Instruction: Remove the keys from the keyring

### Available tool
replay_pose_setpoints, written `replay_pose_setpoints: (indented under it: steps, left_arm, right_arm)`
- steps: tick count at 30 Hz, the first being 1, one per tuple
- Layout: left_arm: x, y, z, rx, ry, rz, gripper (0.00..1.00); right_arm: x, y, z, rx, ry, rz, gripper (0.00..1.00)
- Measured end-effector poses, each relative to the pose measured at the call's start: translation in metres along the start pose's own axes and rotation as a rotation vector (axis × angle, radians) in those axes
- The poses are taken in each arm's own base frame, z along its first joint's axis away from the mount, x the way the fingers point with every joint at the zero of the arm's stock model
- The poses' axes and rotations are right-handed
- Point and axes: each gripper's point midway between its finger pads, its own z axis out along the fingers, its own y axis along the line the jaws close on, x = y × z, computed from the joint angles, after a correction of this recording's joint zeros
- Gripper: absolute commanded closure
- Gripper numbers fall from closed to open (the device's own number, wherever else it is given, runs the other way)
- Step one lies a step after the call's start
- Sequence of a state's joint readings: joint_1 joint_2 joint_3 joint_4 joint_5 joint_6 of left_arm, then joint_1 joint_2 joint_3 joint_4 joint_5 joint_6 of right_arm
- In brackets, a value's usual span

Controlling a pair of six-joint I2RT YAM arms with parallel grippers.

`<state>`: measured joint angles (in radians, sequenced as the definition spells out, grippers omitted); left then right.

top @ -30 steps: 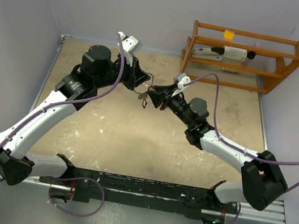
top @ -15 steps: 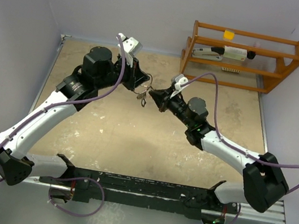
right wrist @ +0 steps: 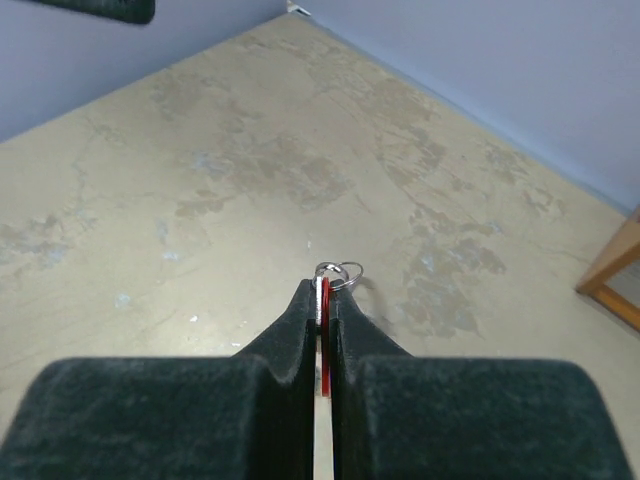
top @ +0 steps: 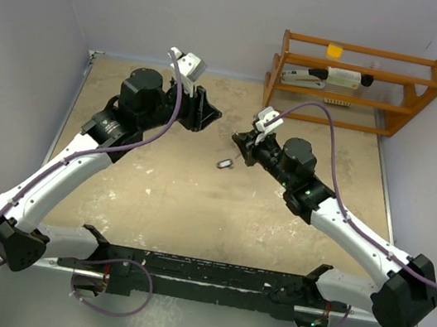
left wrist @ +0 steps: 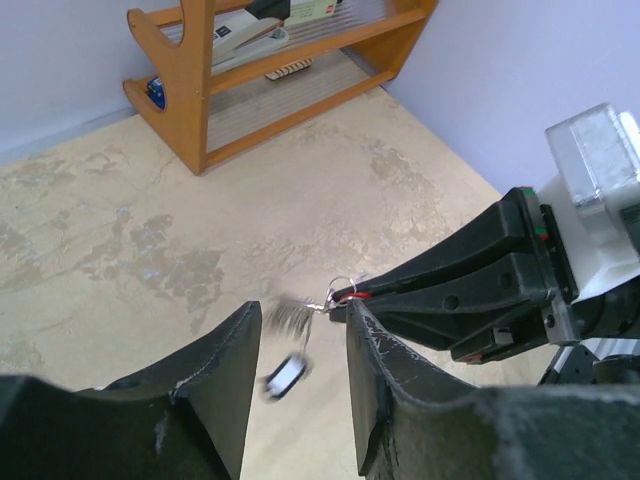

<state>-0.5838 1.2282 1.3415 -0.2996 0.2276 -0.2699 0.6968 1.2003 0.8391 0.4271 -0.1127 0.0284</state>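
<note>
My right gripper (top: 237,140) is shut on the red key tag (right wrist: 324,300), which stands edge-on between its fingers. A small silver keyring (right wrist: 341,270) sticks out past its tips and also shows in the left wrist view (left wrist: 343,286). My left gripper (top: 210,116) is open and empty and faces the right gripper across a short gap. The black key tag with a pale label (left wrist: 283,375) is blurred with motion below a blurred silver smear (left wrist: 292,315). In the top view the black tag (top: 224,164) is low over the table, below the right gripper's tips. I cannot tell whether it still hangs from the ring.
A wooden rack (top: 359,78) with a stapler and small items stands at the back right, also in the left wrist view (left wrist: 200,90). Pale walls close in the mottled beige table (top: 164,188) at left, back and right.
My left gripper has opened. My right gripper has pulled away to the right with the red tag. The black tag has dropped down from between them.
</note>
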Motion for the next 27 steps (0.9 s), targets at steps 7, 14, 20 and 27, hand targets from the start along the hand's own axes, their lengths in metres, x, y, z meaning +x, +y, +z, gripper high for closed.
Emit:
replay_pose_setpoints:
  steps: [7, 14, 20, 27]
  left_arm:
    - [0.012, 0.003, 0.002, -0.001, 0.003, -0.001, 0.63]
    - [0.038, 0.006, 0.008, 0.031, 0.005, 0.020, 0.62]
    - [0.045, 0.002, 0.009, 0.081, -0.032, 0.058, 0.62]
    - [0.040, -0.006, 0.008, 0.134, -0.100, 0.090, 0.61]
  right_arm:
    - [-0.038, -0.017, -0.010, 0.083, 0.041, -0.076, 1.00]
    - [-0.091, -0.018, -0.020, 0.090, 0.065, -0.081, 1.00]
    - [-0.113, -0.014, -0.014, 0.072, 0.166, -0.040, 1.00]
    - [-0.079, -0.008, -0.020, 0.060, 0.382, -0.002, 1.00]
